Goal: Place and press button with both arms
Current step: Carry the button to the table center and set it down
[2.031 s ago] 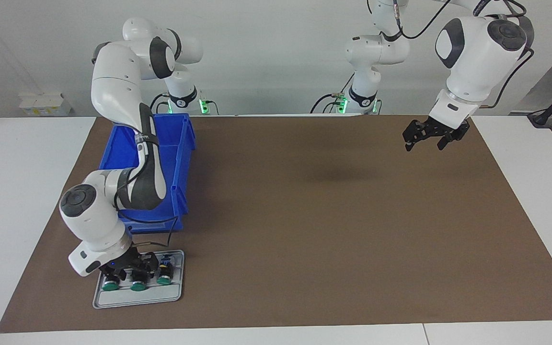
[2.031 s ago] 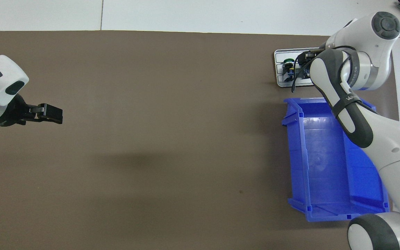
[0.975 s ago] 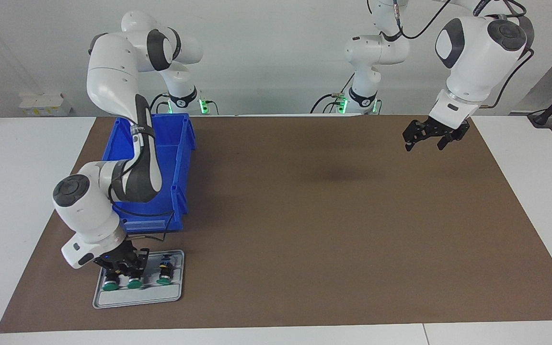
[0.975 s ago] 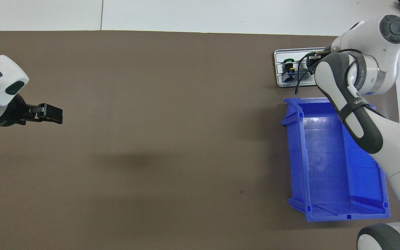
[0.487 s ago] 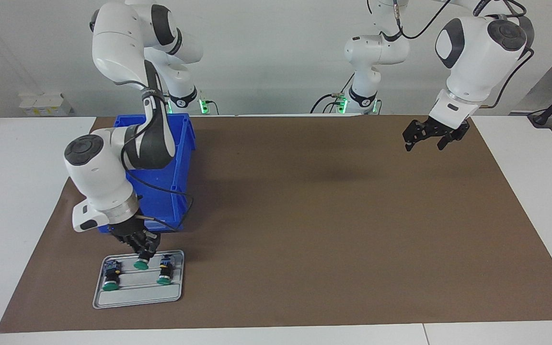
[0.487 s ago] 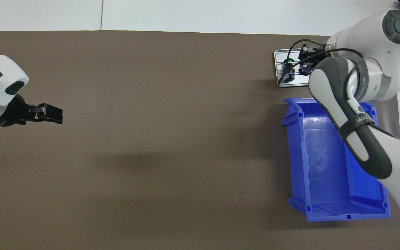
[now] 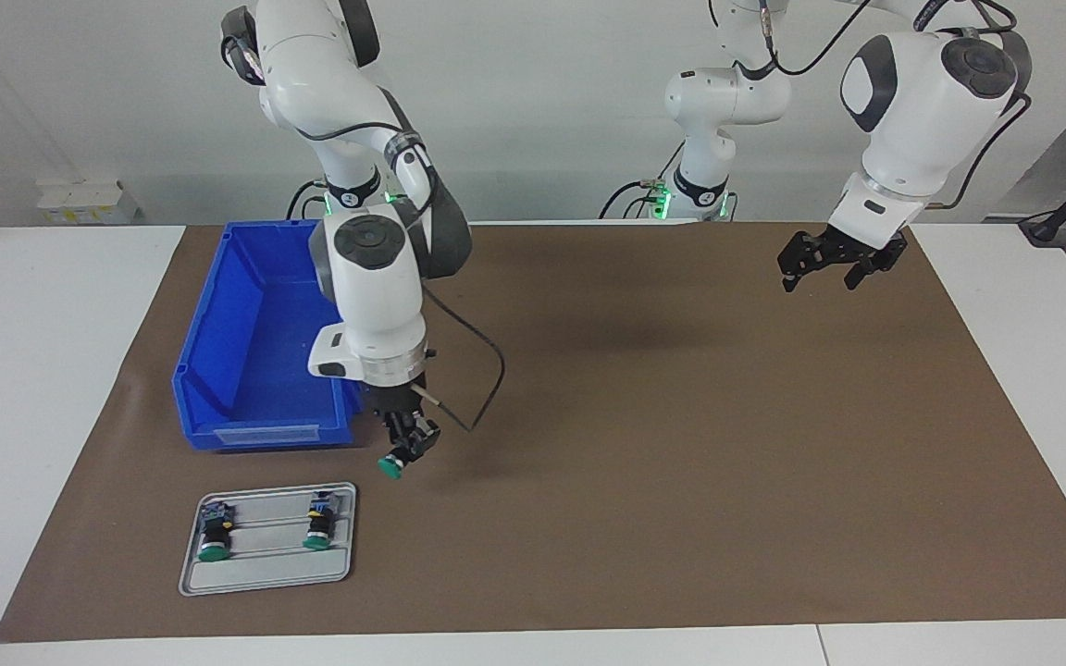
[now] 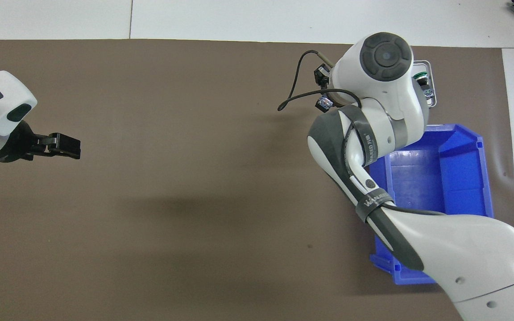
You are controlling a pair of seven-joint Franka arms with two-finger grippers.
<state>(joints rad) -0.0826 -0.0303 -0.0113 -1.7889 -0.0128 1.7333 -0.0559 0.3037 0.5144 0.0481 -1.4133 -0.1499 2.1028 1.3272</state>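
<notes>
My right gripper [image 7: 408, 442] is shut on the button [image 7: 391, 467], whose green cap points down and away from the robots. It hangs over the brown mat [image 7: 644, 444], just off the blue bin's corner. In the overhead view the right arm's wrist [image 8: 382, 67] hides part of the gripper. My left gripper [image 7: 824, 265] [image 8: 63, 146] is open and holds nothing. It waits in the air over the mat at the left arm's end of the table.
A grey tray [image 7: 265, 572] [image 8: 433, 91] lies farther from the robots than the blue bin [image 7: 246, 342] [image 8: 444, 156]. Two green-capped switches [image 7: 212, 552] [image 7: 316, 541] lie on it with a gap between them. The bin shows nothing inside.
My right gripper lifted the middle switch off the tray and carried it past the bin's corner toward the table's middle. The left arm has not moved.
</notes>
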